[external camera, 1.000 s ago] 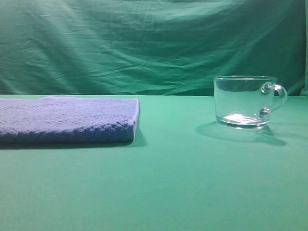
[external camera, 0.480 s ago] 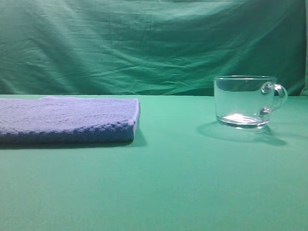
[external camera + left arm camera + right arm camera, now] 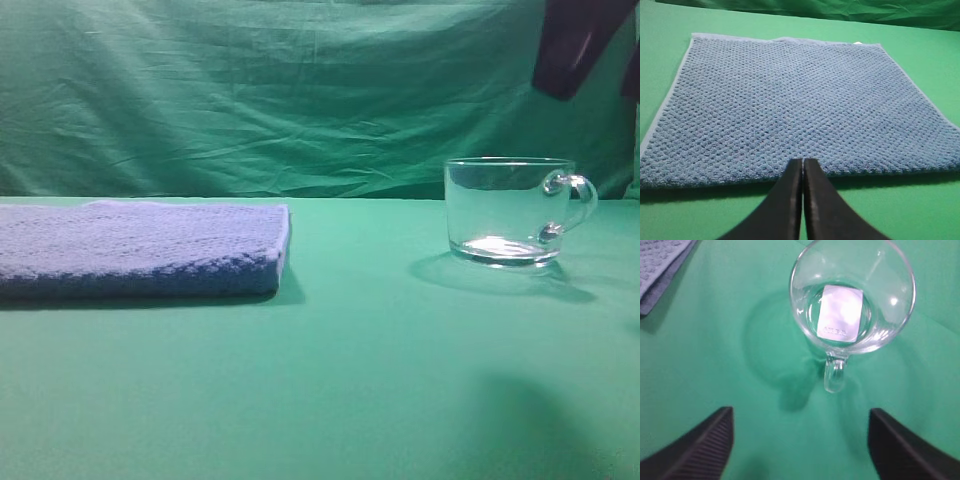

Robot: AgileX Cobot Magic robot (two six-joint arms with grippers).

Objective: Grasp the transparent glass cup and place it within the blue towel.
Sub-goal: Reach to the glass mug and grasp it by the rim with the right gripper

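The transparent glass cup stands upright on the green table at the right, its loop handle to the right. In the right wrist view I look down into the cup, its handle towards me. My right gripper is open and empty, above and short of the cup; one dark finger shows at the top right of the exterior view. The blue towel lies flat at the left. My left gripper is shut and empty, at the towel's near edge.
A wrinkled green cloth backdrop hangs behind the green table. A corner of the blue towel shows at the top left of the right wrist view. A shadow lies on the table at the front right.
My right gripper has come into the exterior view at the top right, above the cup, and its shadow now falls on the table. The cup and towel have not moved.
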